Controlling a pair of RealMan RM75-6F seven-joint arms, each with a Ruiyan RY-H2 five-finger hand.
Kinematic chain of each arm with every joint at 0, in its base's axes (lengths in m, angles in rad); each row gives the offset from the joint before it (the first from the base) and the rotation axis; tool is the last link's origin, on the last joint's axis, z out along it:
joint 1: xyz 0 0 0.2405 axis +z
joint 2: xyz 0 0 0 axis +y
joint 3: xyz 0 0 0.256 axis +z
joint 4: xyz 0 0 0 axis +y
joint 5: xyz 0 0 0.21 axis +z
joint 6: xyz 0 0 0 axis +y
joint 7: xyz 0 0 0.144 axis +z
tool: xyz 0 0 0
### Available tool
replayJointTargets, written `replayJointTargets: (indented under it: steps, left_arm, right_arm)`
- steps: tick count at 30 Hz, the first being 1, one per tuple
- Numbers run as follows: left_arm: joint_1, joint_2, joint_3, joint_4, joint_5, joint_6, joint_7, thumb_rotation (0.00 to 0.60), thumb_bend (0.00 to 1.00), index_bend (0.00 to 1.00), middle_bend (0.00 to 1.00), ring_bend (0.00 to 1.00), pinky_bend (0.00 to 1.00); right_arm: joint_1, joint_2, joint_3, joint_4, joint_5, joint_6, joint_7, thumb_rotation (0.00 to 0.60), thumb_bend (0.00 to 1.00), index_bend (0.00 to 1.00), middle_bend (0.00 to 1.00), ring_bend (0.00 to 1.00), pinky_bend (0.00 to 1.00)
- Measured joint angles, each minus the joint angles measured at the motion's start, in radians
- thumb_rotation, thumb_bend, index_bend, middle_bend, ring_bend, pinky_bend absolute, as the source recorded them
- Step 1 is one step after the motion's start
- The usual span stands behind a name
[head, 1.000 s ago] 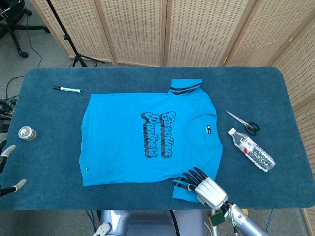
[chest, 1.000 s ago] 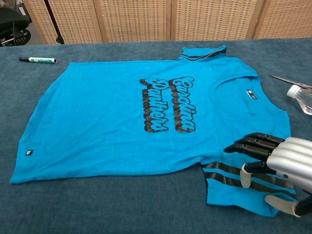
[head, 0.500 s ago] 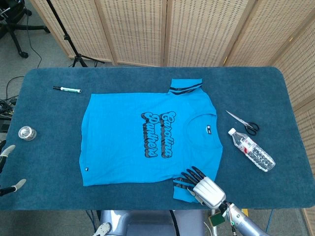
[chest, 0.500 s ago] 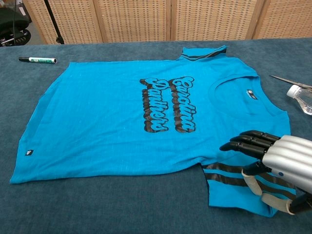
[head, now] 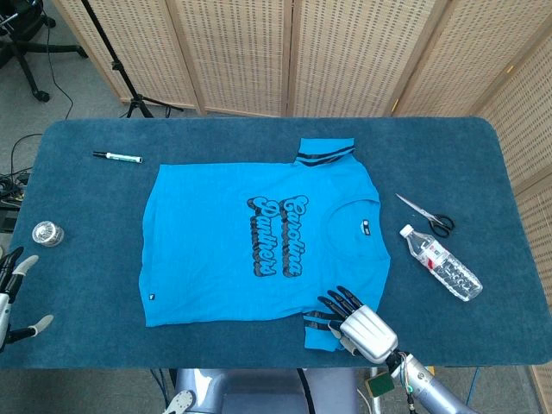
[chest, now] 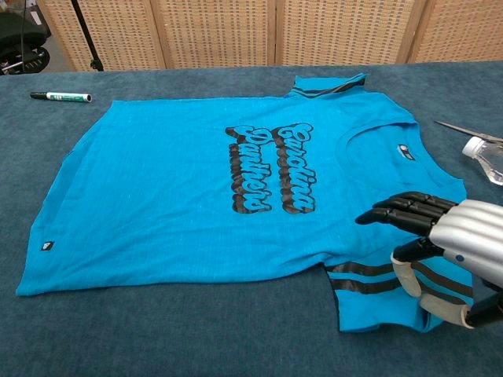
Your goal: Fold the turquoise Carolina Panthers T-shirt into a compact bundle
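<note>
I have the T-shirt (head: 259, 246) lying flat on the blue table (head: 78, 276), print up, collar to the right and hem to the left. Its far sleeve (head: 325, 151) pokes out at the far edge; the near sleeve (chest: 385, 294), with its dark stripes, lies at the near edge by my right hand (head: 362, 328). That hand sits on the near sleeve, dark fingers (chest: 397, 212) stretched out flat toward the shirt body, thumb (chest: 424, 287) curled down onto the striped cloth. From these views I cannot tell whether the cloth is actually pinched or the hand is only resting on it.

My left hand (head: 10, 289) shows only at the near left edge in the head view, off the shirt, pale fingertips apart and holding nothing.

Elsewhere on the table: a marker (head: 117, 157) far left, a small round tin (head: 47, 233) at the left, scissors (head: 427, 216) and a bottle (head: 440, 261) to the right of the shirt.
</note>
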Motion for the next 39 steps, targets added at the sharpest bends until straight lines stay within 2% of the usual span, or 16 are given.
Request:
replayJointTargets:
  steps: [17, 23, 32, 39]
  left_arm:
    - [-0.070, -0.097, 0.089, 0.088, 0.141, -0.099, -0.044, 0.600, 0.16, 0.00, 0.00, 0.00, 0.00]
    - [-0.076, -0.148, 0.099, 0.139, 0.146, -0.108, -0.064, 0.600, 0.20, 0.11, 0.00, 0.00, 0.00]
    - [-0.083, -0.237, 0.098, 0.188, 0.104, -0.151, -0.036, 0.600, 0.25, 0.20, 0.00, 0.00, 0.00]
    - [-0.103, -0.275, 0.092, 0.196, 0.081, -0.198, -0.014, 0.600, 0.26, 0.21, 0.00, 0.00, 0.00]
  right_arm:
    - [-0.028, 0.062, -0.015, 0.013, -0.016, 0.103, 0.120, 0.600, 0.44, 0.64, 0.11, 0.00, 0.00]
    - [-0.034, 0.067, -0.020, 0.028, -0.025, 0.121, 0.143, 0.600, 0.44, 0.65, 0.11, 0.00, 0.00]
    - [-0.033, 0.057, -0.016, 0.043, -0.020, 0.112, 0.145, 0.600, 0.44, 0.65, 0.11, 0.00, 0.00]
    - [-0.033, 0.054, -0.010, 0.051, -0.010, 0.106, 0.146, 0.600, 0.44, 0.65, 0.11, 0.00, 0.00]
